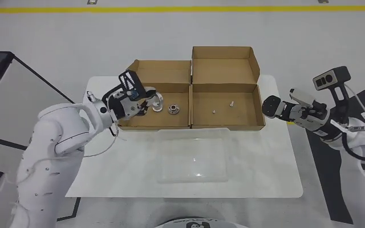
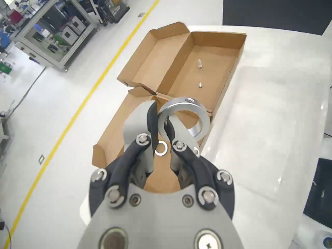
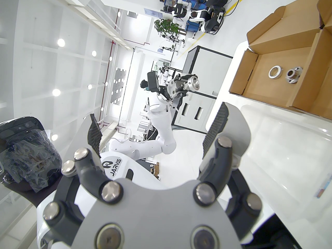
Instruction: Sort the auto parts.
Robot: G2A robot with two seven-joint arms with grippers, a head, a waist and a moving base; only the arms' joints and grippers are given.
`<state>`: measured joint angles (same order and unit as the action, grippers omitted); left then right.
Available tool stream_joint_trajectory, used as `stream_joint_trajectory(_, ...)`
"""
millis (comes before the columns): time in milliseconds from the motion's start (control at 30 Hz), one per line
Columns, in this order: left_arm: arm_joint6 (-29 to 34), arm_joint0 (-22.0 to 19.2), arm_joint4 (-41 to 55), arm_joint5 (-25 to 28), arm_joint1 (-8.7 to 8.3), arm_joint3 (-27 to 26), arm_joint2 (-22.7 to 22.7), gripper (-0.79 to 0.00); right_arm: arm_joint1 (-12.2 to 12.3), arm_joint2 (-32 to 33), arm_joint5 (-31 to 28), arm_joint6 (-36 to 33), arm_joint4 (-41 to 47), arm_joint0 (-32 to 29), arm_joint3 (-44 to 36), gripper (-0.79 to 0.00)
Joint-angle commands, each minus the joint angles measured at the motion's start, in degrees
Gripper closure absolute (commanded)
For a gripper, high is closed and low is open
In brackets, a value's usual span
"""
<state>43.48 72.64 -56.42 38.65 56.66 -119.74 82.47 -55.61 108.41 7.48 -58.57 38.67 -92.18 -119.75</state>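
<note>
Left fingers: clenched on steel collar above left box.
Right fingers: spread, empty, beside right box.
Right wrist view: loose ring, flanged hub.

Counter: two open cardboard boxes side by side, lids folded back on the far side.

Left box: a loose ring and a flanged part lie close together on its floor. The left gripper hangs over this box; its fingers appear to be clamped on a metal ring, though this is hard to confirm from above.

Right box: two small bolts, apart.

A clear tray sits just in front of both boxes.

The right gripper is just beside the right box's outer wall.
</note>
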Motion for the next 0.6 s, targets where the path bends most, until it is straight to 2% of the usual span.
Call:
stream_joint_trajectory(0, 1.8, -2.3, -1.2, -1.9, 0.16, 1.2, -2.3, 0.0, 0.0, 0.0, 0.0, 0.0, 0.0, 0.0, 0.0, -0.785)
stream_joint_trajectory(300, 6.8, -12.0, -7.5, -4.7, 1.06, 10.7, -11.6, 0.0, 0.0, 0.0, 0.0, 0.0, 0.0, 0.0, 0.0, -0.785)
stream_joint_trajectory(567, 7.8, -15.9, -12.2, -4.5, 1.79, 18.8, -17.4, 0.0, 0.0, 0.0, 0.0, 0.0, 0.0, 0.0, 0.0, -0.785)
